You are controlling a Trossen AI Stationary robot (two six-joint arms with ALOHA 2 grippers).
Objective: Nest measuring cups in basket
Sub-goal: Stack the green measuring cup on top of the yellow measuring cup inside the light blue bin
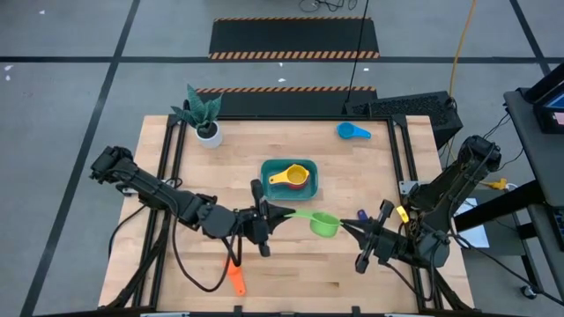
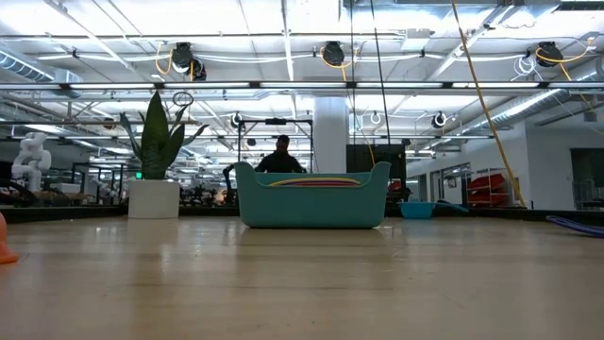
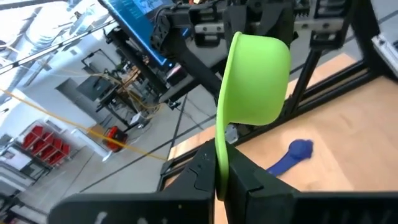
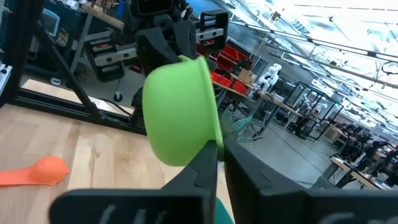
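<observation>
green cup (image 1: 324, 224) held up in front of the basket (image 1: 310, 187) | left gripper (image 1: 280, 213) clenched on its handle | right gripper (image 1: 349, 226) pinching its rim | advice: right lets go before left carries it over

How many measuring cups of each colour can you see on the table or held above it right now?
Yellow measuring cup: 1
Red measuring cup: 1
Green measuring cup: 1
Light blue measuring cup: 1
Dark blue measuring cup: 1
Orange measuring cup: 1
Total: 6
</observation>
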